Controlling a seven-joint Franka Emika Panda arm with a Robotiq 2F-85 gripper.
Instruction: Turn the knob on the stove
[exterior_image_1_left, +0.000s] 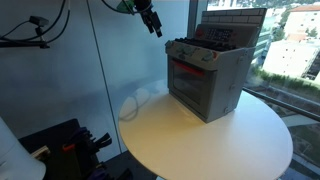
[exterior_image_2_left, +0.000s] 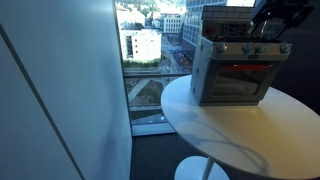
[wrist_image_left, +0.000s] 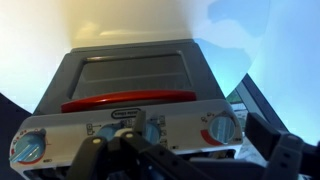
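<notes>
In the wrist view, blurred jaws seemingly hide the stove's (wrist_image_left: 130, 75) middle knobs (wrist_image_left: 152, 131).

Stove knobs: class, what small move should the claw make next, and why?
Probably ease the claw down toward the knob row on the stove: in an exterior view it hangs above and apart from the stove, touching no knob.

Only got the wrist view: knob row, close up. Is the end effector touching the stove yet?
Observer: No. In an exterior view the end effector hangs up and to one side of the stove, a clear gap between.
Operator: What's it standing on?
Observer: A round white table, near the edge by the window.
Operator: What's at its back?
Observer: A brick-patterned back panel stands up there.
</notes>
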